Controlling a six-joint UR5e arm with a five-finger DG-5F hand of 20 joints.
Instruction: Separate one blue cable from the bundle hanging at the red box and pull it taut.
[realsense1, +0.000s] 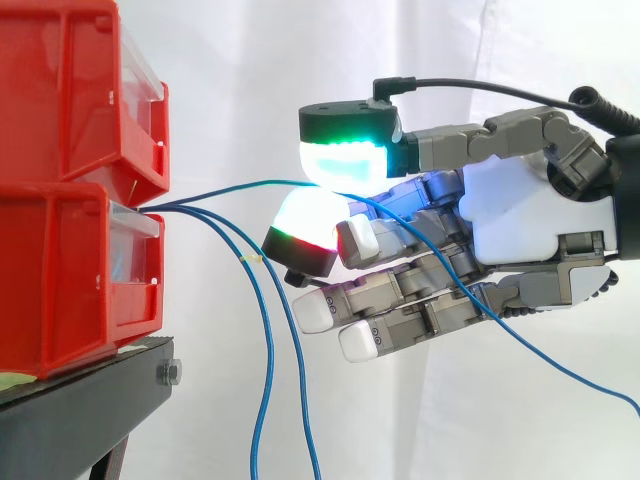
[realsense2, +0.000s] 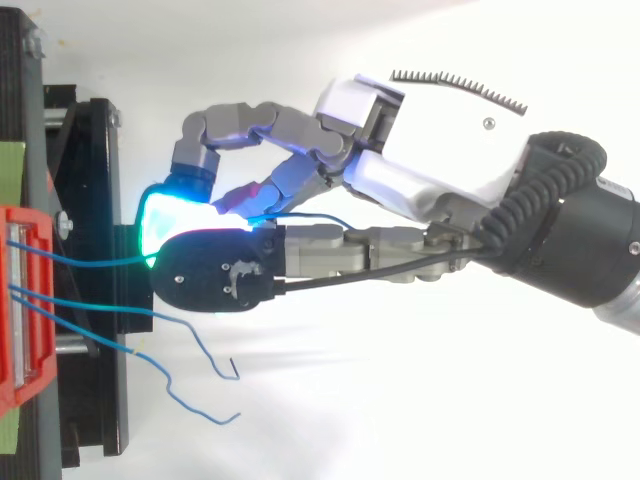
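Robot hand (realsense1: 510, 215), reaching in from the right, pinches one thin blue cable (realsense1: 230, 188) between a green-glowing pad (realsense1: 345, 160) and a white-and-red pad just below it. The cable runs nearly straight from the lower red plastic bin (realsense1: 60, 270) to the pinch, then trails off past the palm. Two other blue cables (realsense1: 270, 335) hang loose from the same bin, beside the black metal stand (realsense1: 90, 410).

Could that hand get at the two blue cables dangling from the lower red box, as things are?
Probably yes: the dangling cables hang in open air beside the hand, with nothing between. But it is pinching a third blue cable, so it is occupied.
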